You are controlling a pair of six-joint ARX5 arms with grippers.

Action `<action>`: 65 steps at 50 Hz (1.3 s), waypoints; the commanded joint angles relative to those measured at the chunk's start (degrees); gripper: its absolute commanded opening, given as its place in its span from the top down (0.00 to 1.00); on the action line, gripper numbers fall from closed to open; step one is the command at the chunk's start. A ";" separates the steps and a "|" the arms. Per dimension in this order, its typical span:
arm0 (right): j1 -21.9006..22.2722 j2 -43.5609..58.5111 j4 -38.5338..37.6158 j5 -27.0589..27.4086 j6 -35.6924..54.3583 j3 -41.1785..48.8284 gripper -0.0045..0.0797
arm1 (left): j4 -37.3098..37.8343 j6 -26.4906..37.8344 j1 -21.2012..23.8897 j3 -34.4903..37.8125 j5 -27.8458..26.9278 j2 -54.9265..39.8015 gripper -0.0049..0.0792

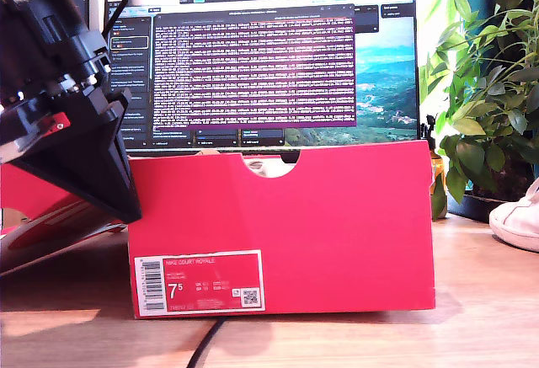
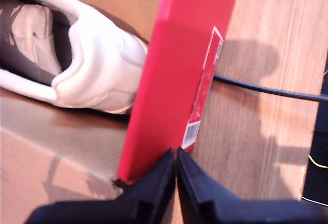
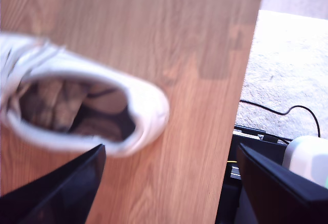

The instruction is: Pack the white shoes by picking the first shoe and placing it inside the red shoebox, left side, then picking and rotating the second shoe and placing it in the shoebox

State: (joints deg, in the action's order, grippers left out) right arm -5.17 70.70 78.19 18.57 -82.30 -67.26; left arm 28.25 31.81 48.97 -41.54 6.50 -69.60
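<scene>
The red shoebox [image 1: 337, 225] stands open in the middle of the wooden table, its barcode label [image 1: 200, 282] facing the exterior camera. One white shoe [image 2: 97, 70] lies inside the shoebox [image 2: 169, 80], heel towards the labelled wall. My first gripper [image 2: 176, 155] is shut on nothing, just above that wall near the label; in the exterior view it is the black arm [image 1: 118, 195] over the box's left end. The other white shoe [image 3: 77, 106] lies on the table, blurred, and shows at the exterior view's right edge [image 1: 518, 216]. My second gripper [image 3: 170, 149] hangs open beside its heel.
The red lid [image 1: 42, 229] lies at the exterior view's left, behind the arm. A monitor [image 1: 269, 65] stands behind the box, a potted plant [image 1: 488, 90] at the exterior view's right. A black cable [image 2: 266, 92] runs over the table by the labelled wall. The table edge [image 3: 241, 106] is near the second shoe.
</scene>
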 commanded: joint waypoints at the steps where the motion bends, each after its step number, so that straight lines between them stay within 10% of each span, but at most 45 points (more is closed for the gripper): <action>1: 0.72 1.42 -0.11 -0.11 -0.20 1.40 0.06 | -0.39 0.02 -0.11 -0.26 -0.09 -0.15 0.96; 44: 4.42 9.64 -19.47 -7.76 -6.58 16.59 0.08 | -0.39 0.02 -0.11 -0.26 -0.09 -0.15 0.96; 53: 4.66 9.64 -24.24 -10.25 -14.16 21.84 0.26 | -0.39 0.02 -0.11 -0.26 -0.09 -0.15 0.96; 65: 4.74 9.64 -27.52 -12.48 -20.63 24.74 0.84 | -0.39 0.02 -0.11 -0.26 -0.09 -0.15 0.96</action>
State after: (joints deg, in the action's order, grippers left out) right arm -0.08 79.77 48.86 6.76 -102.30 -45.78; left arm 28.27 31.81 48.97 -41.54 6.50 -69.60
